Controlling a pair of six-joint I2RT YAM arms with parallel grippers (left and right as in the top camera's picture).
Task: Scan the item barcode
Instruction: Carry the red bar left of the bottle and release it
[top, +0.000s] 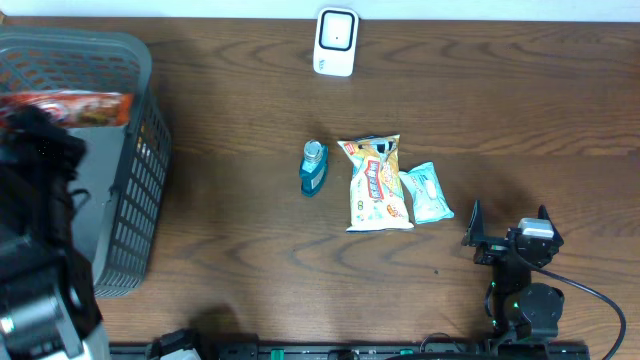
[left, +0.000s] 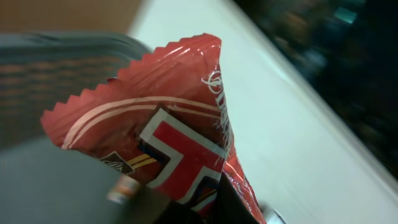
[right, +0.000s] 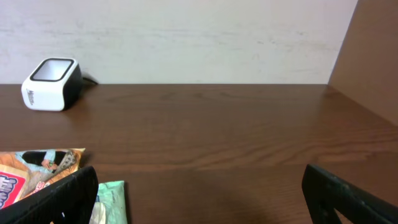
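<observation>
Three loose items lie together at the middle of the brown wooden desk (top: 230, 120): a small teal bottle with a grey cap (top: 314, 168), a yellow printed snack bag (top: 377, 184) just to its right, and a pale teal soft packet (top: 426, 192) touching the bag's right edge. The white barcode scanner with a dark window (top: 335, 42) stands at the far edge of the desk, well apart from that group.

I record the left gripper (top: 28, 122) as closed on a red foil snack packet with a serrated edge (top: 75, 107). The left wrist view is filled by that packet, its zigzag seam uppermost, its white and blue print sharp; I see no barcode on the face presented. From overhead the packet sits over the far part of the grey plastic mesh basket (top: 135, 200) at the left end of the desk, well away from the scanner. I cannot tell whether it touches the basket.

The right gripper (top: 508, 228) is held raised near the near right edge, its fingers spread wide with nothing between them, facing the scanner across bare wood.
</observation>
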